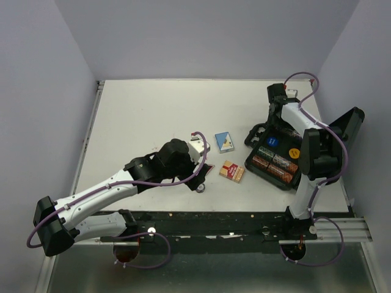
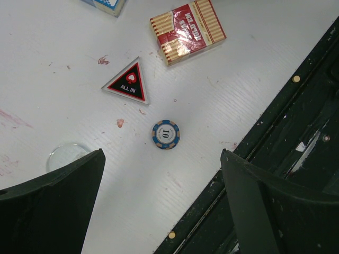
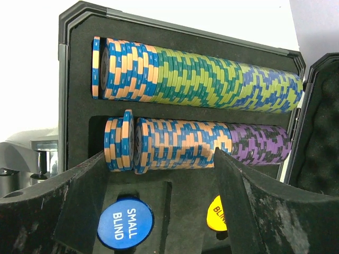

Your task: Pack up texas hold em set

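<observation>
L hand (image 2: 163, 156) was open, empty, over tabletop (image 2: 53, 63) by a 10 chip (image 2: 166, 135), w/ ALL IN marker (image 2: 128, 82), red card box (image 2: 188, 29), blue card box (image 1: 224, 141) beyond; R hand (image 3: 160, 156) open over black case (image 3: 74, 79) at tabletop's right.

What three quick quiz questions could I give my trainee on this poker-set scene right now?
1. True or false: the triangular ALL IN marker lies on the table, outside the case.
2. Which of these lies nearest the open left gripper? A. red card box B. 10 chip C. blue card box
3. What words are on the blue marker inside the case?
Key: 1 true; 2 B; 3 SMALL BLIND.
</observation>
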Available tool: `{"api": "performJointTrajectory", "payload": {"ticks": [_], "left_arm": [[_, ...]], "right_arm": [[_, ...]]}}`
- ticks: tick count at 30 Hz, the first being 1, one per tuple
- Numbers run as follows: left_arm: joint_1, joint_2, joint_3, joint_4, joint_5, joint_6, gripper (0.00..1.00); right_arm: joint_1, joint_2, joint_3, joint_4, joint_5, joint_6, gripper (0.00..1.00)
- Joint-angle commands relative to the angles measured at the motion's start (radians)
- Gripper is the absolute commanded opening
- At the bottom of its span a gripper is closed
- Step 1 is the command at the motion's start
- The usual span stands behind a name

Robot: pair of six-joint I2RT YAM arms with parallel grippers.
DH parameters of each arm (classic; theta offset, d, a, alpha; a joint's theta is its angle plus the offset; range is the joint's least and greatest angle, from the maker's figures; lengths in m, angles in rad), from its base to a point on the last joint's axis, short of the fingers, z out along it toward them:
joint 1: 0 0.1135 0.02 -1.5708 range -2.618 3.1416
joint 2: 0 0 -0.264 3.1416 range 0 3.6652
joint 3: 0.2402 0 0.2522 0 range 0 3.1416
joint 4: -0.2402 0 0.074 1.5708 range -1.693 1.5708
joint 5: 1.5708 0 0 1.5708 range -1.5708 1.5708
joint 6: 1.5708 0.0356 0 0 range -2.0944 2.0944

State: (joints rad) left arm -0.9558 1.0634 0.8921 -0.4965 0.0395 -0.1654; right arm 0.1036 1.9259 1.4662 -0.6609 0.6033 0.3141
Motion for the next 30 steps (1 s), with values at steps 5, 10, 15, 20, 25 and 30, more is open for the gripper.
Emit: {"api": "performJointTrajectory", "payload": {"ticks": [5, 10, 15, 20, 25, 30], "left_arm": [[0.002, -0.006, 0.004, -0.001, 0.011, 0.006, 0.99], [0.003, -0.006, 0.002, -0.001, 0.014, 0.006, 0.99], [0.002, -0.006, 0.002, -0.001, 0.016, 0.006, 0.99], [0.002, -0.006, 0.002, -0.002, 0.014, 0.007, 0.99], [0.002, -0.005, 0.004, -0.002, 0.016, 0.007, 0.99], [0.002, -0.006, 0.004, -0.004, 0.017, 0.007, 0.99]], "right_arm": [[-0.005, -0.039, 0.008, -0.065, 0.059, 0.023, 0.87], [-0.005, -0.053, -0.001, -0.065, 0.056, 0.039, 0.88], [-0.004, -0.036, 0.011, -0.059, 0.029, 0.039, 0.88], [-0.005, -0.016, 0.019, -0.037, -0.016, 0.036, 0.89], [-0.005, -0.015, 0.028, -0.008, -0.088, 0.031, 0.93], [-0.007, 0.008, 0.059, -0.013, -0.088, 0.029, 0.94]]}}
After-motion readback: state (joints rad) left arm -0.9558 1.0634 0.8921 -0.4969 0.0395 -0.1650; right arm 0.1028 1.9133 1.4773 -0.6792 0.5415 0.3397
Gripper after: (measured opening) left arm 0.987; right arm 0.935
